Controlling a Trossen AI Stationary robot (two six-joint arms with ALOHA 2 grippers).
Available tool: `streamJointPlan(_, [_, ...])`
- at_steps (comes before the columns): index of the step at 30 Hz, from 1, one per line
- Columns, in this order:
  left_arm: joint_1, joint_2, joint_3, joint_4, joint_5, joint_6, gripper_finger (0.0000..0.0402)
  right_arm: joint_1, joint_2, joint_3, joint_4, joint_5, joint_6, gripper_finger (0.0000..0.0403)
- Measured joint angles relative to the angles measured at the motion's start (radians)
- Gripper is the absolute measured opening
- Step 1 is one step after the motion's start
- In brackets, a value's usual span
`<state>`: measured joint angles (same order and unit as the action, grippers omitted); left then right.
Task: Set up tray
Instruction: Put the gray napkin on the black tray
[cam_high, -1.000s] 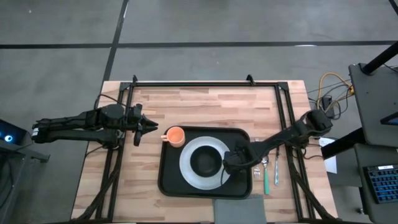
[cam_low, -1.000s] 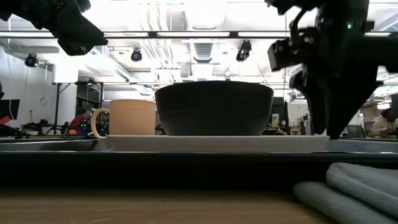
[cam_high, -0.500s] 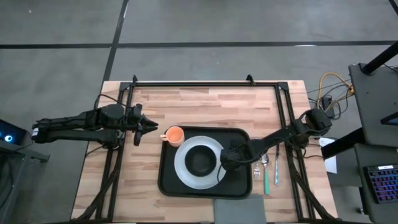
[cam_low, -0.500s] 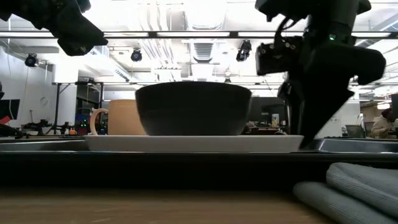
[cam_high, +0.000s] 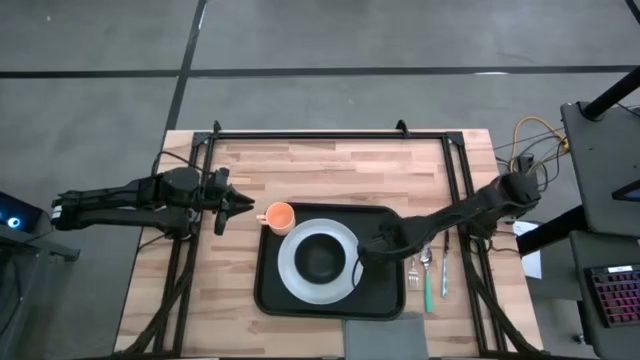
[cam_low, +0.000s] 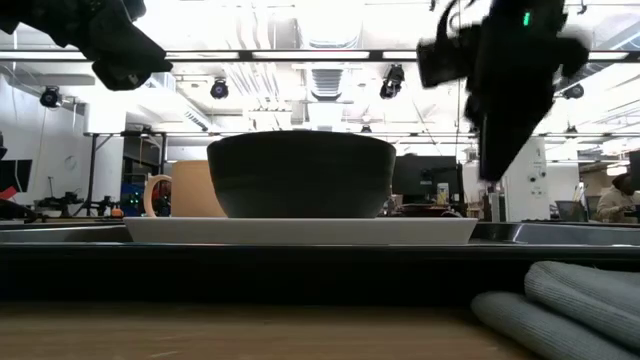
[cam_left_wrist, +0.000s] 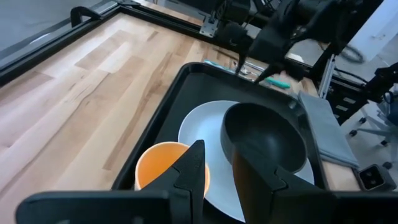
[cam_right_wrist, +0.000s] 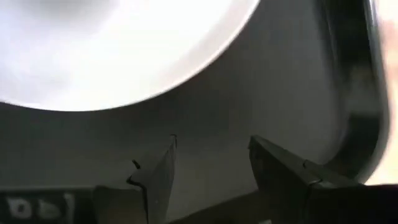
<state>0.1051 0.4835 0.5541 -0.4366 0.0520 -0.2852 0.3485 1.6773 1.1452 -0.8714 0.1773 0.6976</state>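
The black tray (cam_high: 385, 290) lies on the wooden table. On it rests a white plate (cam_high: 290, 275) with a black bowl (cam_high: 320, 258) on top; an orange cup (cam_high: 281, 217) stands in the tray's far left corner. My right gripper (cam_high: 365, 250) hovers open above the tray floor (cam_right_wrist: 249, 106), just right of the plate's rim (cam_right_wrist: 124, 50), raised above plate level in the low view (cam_low: 495, 170). My left gripper (cam_high: 240, 207) waits left of the cup, off the tray, with a narrow gap between its fingers (cam_left_wrist: 217, 158).
A fork, a green-handled spoon and a knife lie on the table just right of the tray. A folded grey napkin (cam_high: 385, 335) sits at the near edge. A black frame (cam_high: 330, 133) borders the table. Bare wood lies beyond the tray.
The plate with the bowl has slid a little toward the table's left inside the tray. My right gripper went along at the plate's right rim, then rose clear above it. The left arm kept still.
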Motion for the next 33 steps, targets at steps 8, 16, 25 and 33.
streamJointPlan(8, [0.000,0.001,0.000,0.000,0.001,-0.029,0.0062,0.215,-0.040,0.170,0.034,-0.170,-0.004,0.0203])
streamJointPlan(16, [0.000,0.099,0.000,0.078,-0.085,-0.200,0.0062,0.262,0.007,0.359,0.044,0.089,-0.095,0.0203])
streamJointPlan(25, [-0.111,0.267,0.012,0.397,-0.154,-0.224,0.0051,0.278,-0.002,0.376,-0.094,0.140,-0.001,0.0203])
streamJointPlan(33, [-0.365,0.508,0.188,0.411,-0.503,-0.307,0.0024,0.333,-0.002,0.369,-0.369,0.284,0.143,0.0203])
